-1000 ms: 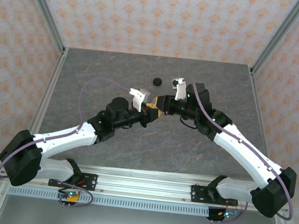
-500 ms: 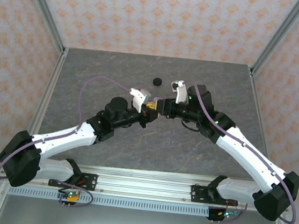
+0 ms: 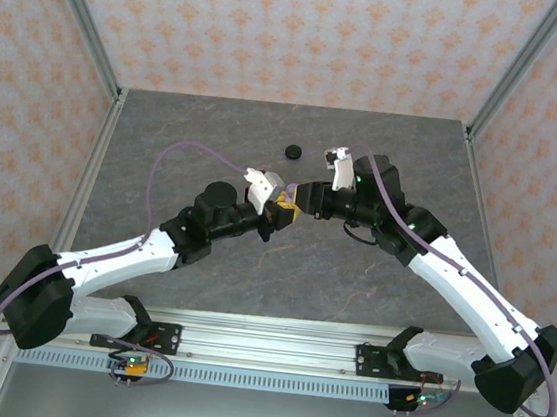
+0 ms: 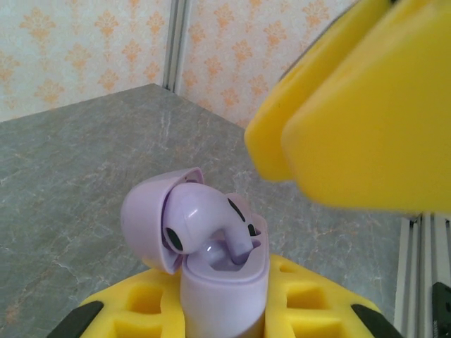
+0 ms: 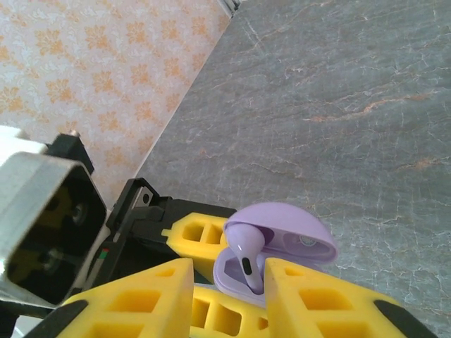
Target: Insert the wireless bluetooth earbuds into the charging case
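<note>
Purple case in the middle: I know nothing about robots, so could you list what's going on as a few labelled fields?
case: lavender, lid open, clamped in the left pincer
earbud: lavender, stem in the case, head sticking up
right pincer: open, close to the case, holding nothing
disc: black, lying on the table beyond both pincers
</note>
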